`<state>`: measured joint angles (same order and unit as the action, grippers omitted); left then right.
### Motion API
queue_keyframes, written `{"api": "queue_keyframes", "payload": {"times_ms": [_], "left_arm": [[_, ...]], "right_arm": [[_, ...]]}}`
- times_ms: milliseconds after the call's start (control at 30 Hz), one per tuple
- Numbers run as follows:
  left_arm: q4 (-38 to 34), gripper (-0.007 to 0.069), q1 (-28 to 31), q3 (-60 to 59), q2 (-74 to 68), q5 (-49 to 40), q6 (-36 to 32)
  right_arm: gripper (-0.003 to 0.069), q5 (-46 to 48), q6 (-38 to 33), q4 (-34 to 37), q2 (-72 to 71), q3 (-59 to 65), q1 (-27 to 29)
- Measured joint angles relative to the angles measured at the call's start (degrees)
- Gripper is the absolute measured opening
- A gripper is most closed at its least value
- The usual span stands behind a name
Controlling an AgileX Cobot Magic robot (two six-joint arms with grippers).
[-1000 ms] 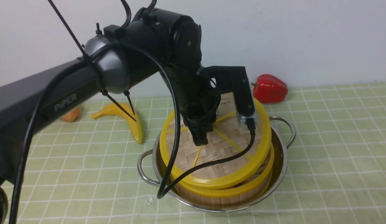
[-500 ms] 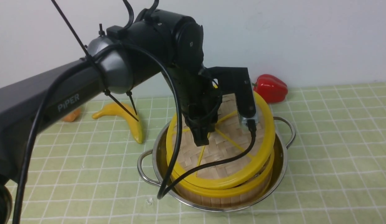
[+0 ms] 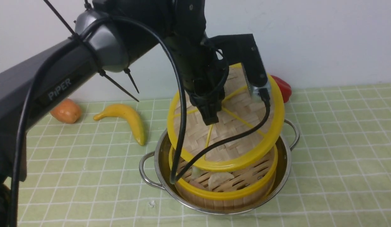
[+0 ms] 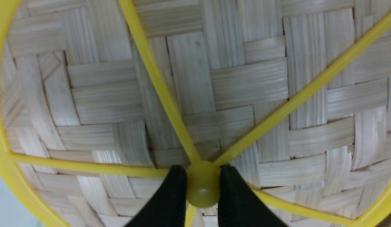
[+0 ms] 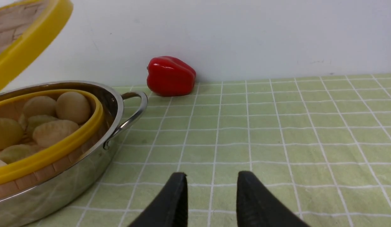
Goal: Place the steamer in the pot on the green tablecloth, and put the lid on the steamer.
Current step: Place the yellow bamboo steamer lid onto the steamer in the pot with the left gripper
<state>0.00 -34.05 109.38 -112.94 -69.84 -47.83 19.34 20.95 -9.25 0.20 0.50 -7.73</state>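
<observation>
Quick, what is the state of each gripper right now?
Left gripper: closed on the lid, at its centre hub.
Right gripper: open, holding nothing.

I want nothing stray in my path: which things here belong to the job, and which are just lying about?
Job: lid, held tilted above the steamer; steamer, sitting in the pot; pot, on the tablecloth.

Lying about: banana; red pepper; orange fruit.
</observation>
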Motion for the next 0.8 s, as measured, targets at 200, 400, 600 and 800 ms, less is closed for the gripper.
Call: {"api": "queue_keyframes", "payload": {"times_ms": [200,400,600,800], "left_arm": [[1.2,0.0116,0.0,0.0,-1.58,-0.38,3.63],[1.48,0.0116,0.0,-1.49,-0.61,-0.33,7.05],[1.48,0.0116,0.06,-8.23,4.01,-0.53,7.7],[0.72,0.0116,0.1,-8.82,3.57,-0.44,6.18]], "right_arm": [[0.024,-0.01,0.0,0.0,0.0,0.0,0.0],[0.024,-0.06,0.0,0.0,0.0,0.0,0.0],[0.024,-0.06,0.0,0.0,0.0,0.0,0.0],[0.024,-0.06,0.0,0.0,0.0,0.0,0.0]]}}
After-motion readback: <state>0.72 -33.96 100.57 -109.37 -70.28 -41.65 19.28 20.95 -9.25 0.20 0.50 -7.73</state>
